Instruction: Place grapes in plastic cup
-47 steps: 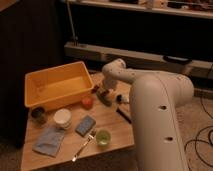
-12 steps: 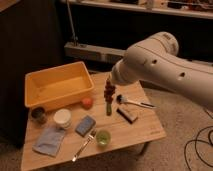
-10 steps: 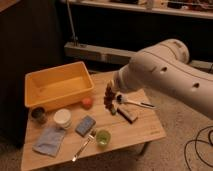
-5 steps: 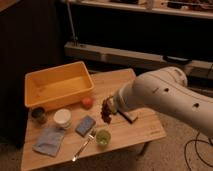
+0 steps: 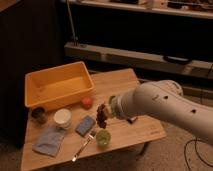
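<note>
Gripper [image 5: 106,111] clenched on the grapes [image 5: 102,118], which hang above the table [image 5: 117,82], over and slightly behind the plastic cup [image 5: 103,137]. You risk releasing off-centre: the bunch looks about as wide as the cup's mouth, so it may catch the rim, tip the light cup, or roll toward the fork [image 5: 82,147] and blue sponge [image 5: 85,125] beside it.
</note>
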You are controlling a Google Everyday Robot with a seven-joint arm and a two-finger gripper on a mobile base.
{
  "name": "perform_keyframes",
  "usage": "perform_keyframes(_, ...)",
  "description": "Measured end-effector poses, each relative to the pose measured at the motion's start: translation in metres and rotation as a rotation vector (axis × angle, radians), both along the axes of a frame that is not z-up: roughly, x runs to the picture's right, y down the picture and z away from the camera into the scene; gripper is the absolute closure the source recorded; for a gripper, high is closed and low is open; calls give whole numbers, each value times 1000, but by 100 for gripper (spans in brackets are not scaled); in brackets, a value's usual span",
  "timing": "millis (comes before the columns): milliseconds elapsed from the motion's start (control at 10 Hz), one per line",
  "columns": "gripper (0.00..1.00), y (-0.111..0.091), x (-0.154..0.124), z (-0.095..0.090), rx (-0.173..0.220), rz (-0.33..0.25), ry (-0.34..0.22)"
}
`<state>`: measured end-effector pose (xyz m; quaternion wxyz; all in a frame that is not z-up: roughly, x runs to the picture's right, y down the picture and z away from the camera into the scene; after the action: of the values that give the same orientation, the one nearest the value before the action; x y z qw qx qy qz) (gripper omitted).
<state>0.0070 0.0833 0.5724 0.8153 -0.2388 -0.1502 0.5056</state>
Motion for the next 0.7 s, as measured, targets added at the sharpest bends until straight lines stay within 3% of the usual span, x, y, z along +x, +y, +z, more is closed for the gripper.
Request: perform_keyframes(700, 100, 39, -4, 11, -24, -41, -23)
